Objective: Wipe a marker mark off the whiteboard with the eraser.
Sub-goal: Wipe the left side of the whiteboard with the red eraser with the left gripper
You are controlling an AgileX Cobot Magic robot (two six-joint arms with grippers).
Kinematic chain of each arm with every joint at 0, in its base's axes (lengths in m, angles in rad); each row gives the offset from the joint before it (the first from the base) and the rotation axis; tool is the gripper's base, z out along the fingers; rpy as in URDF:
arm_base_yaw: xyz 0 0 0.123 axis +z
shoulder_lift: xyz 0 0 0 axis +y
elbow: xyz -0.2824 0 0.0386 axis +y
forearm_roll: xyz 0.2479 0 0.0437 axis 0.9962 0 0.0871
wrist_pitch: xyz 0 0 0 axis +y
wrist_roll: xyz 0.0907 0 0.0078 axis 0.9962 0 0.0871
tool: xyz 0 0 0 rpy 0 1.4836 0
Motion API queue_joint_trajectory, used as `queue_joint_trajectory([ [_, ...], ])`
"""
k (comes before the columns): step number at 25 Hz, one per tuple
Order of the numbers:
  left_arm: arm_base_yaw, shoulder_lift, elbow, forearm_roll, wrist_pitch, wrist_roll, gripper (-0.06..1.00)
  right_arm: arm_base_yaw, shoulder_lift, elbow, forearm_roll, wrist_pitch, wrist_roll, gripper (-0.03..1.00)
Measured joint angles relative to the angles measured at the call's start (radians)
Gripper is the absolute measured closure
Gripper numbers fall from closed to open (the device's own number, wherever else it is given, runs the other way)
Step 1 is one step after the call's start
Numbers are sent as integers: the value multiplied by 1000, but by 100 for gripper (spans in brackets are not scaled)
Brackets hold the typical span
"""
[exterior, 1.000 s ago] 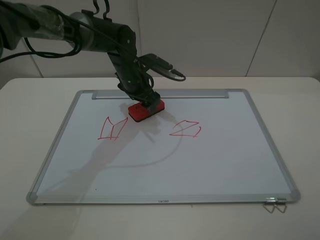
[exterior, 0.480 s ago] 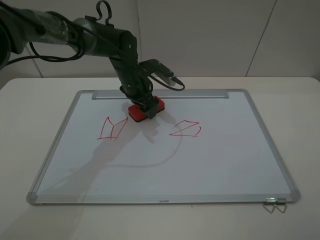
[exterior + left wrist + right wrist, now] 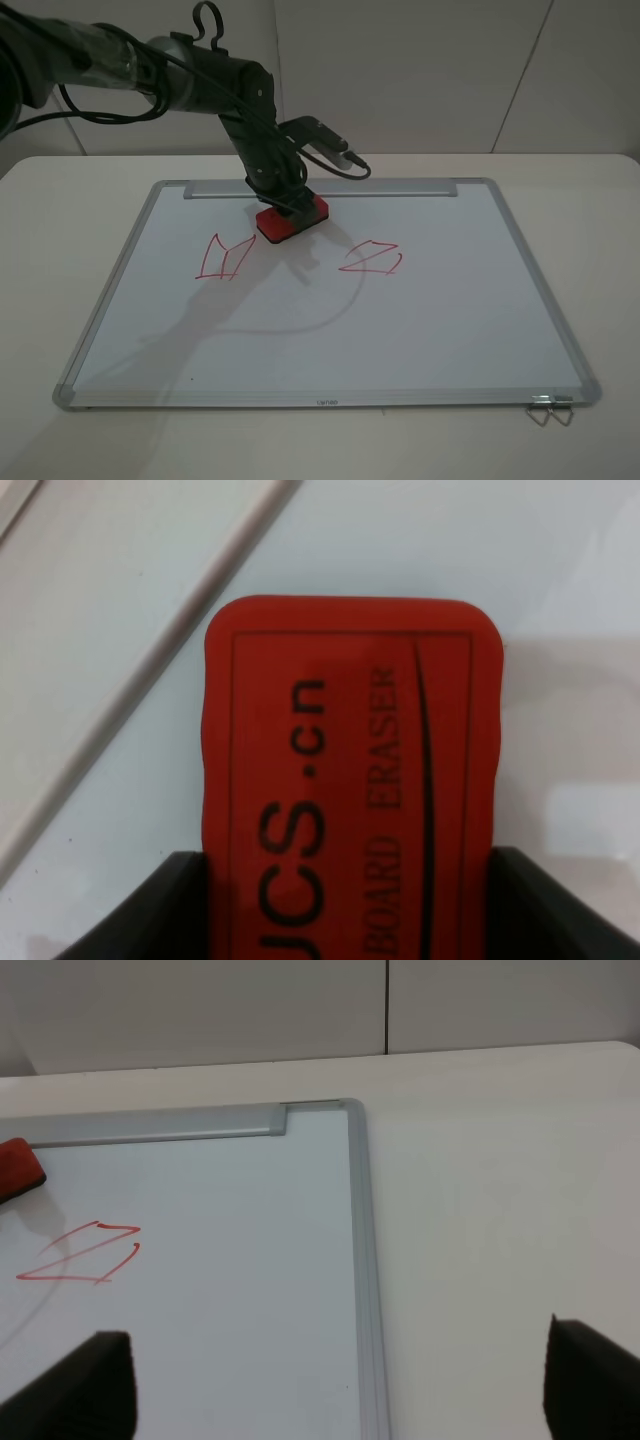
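The red eraser (image 3: pixel 293 223) lies flat on the whiteboard (image 3: pixel 330 330), close to the silver strip (image 3: pixel 400 188) on its far edge. My left gripper (image 3: pixel 288 207) comes down on it from above. In the left wrist view its black fingers (image 3: pixel 150 915) press both long sides of the eraser (image 3: pixel 350 770), so it is shut on it. The marker mark (image 3: pixel 224 258), two narrow red points, is drawn in front of the eraser and to its left, apart from it. My right gripper (image 3: pixel 345 1390) stands open off the board's near side with nothing in it.
A flatter Z-like red scribble (image 3: pixel 371 258) sits right of the eraser, also seen from the right wrist as scribble (image 3: pixel 80 1255). Metal clips (image 3: pixel 548 412) hang off the board's near right corner. The white table (image 3: pixel 600 250) surrounds the board.
The left arm's gripper has closed on the eraser. The eraser itself stays in the same spot on the board, and both red drawings are unchanged.
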Motion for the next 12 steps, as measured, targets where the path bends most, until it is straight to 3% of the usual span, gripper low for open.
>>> queue_joint_trajectory([
  [12, 0, -5, 0, 0, 14, 0, 39, 0, 0, 0, 0, 0, 0, 24],
])
